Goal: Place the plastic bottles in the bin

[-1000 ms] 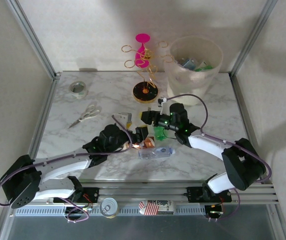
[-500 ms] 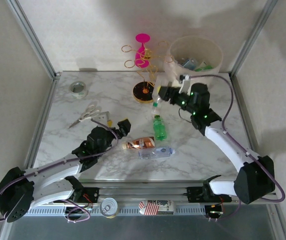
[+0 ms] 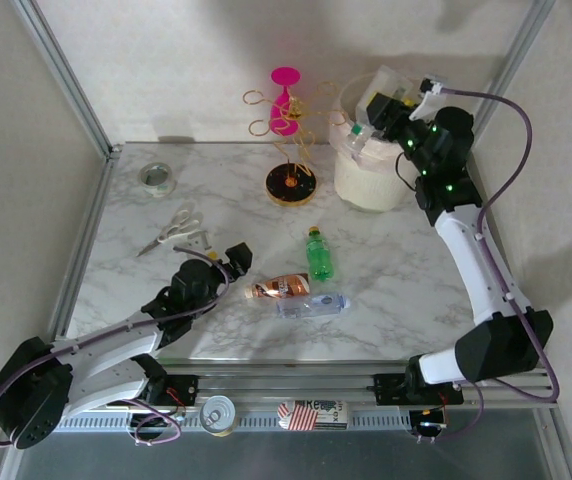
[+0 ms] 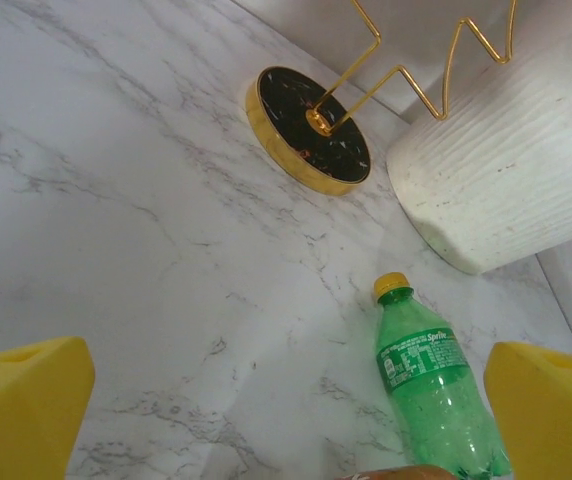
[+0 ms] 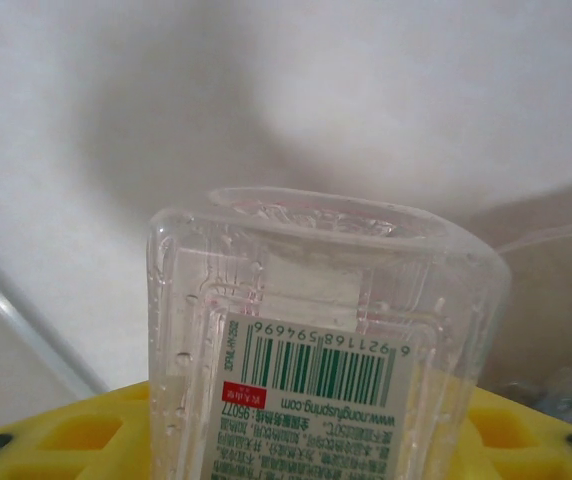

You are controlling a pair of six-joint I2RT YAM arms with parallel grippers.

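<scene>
Item 1, right gripper (image 3: pixel 384 108): closed narrow on a clear bottle (image 5: pixel 316 340), raised over the near-left rim of the bin (image 3: pixel 381 185). From its wrist view I read the barcode label, base end pointing away.
- Risk: the bottle looks nearer the rim than the centre. If I let go here it may strike the edge and tip out onto the table (image 3: pixel 416 270). I judge it needs carrying further in first.
- Risk: the grip sits low on a smooth body, so a quick wrist turn could let it slip.

Item 2, left gripper (image 3: pixel 234 258): jaws wide, holding nothing, low over the marble.
- Ahead of it lies the green bottle (image 4: pixel 428 390) on its side, yellow cap towards the bin.
- The orange-brown bottle (image 3: pixel 281 287) lies just beside the fingers, with a blue-labelled bottle (image 3: pixel 312 303) touching or nearly touching it.
- Risk: these lie on their round sides. A finger landing off-centre would roll one away or knock its neighbour.

Item 3, surroundings:
- The gold wire stand (image 3: pixel 291 185) stands just left of the bin, its arms reaching towards the rim. It is the main obstruction for any approach from that side.
- Scissors (image 3: pixel 171 230) and tape roll (image 3: pixel 156 177) lie well apart at far left.
- The tin can (image 3: pixel 216 413) sits by the arm bases.
</scene>
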